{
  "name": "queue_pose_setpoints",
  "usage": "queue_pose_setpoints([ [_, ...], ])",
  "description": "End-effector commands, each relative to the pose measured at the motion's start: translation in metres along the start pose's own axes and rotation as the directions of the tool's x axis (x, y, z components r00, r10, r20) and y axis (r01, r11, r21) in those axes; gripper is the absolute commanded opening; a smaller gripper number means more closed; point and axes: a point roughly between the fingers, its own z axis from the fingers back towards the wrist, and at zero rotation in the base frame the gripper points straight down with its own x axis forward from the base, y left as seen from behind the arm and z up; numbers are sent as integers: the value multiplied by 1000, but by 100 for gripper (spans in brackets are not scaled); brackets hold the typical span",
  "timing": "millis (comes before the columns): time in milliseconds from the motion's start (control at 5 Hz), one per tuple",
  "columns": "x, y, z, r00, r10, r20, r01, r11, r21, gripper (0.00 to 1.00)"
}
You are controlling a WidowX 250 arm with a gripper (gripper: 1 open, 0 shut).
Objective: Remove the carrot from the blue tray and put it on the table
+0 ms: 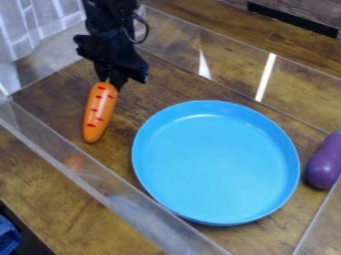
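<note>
The orange carrot [99, 112] with dark grooves stands slanted on the table [54, 120], left of the blue tray [216, 159] and outside its rim. Its lower tip is down at the wood. The carrot's upper end sits between the black fingers of my gripper [115, 80], which points steeply down from above and looks shut on the carrot's top. The leafy top is hidden by the fingers. Nothing lies in the tray.
A purple eggplant-like object [324, 159] lies at the right edge beside the tray. Clear acrylic walls [80, 169] border the wood along the front left and the back. The tray's lower left rim comes right up to the front wall.
</note>
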Motion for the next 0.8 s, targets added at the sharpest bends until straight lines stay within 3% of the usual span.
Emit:
queue_pose_setpoints([
  [0,10,21,20,998,40,47,-42,999,31,100],
  [200,21,27,30,996,73,53,-74,997,15,100],
  [400,37,29,55,993,101,61,-100,995,-29,100],
  [600,38,29,72,992,114,53,-112,993,-40,100],
])
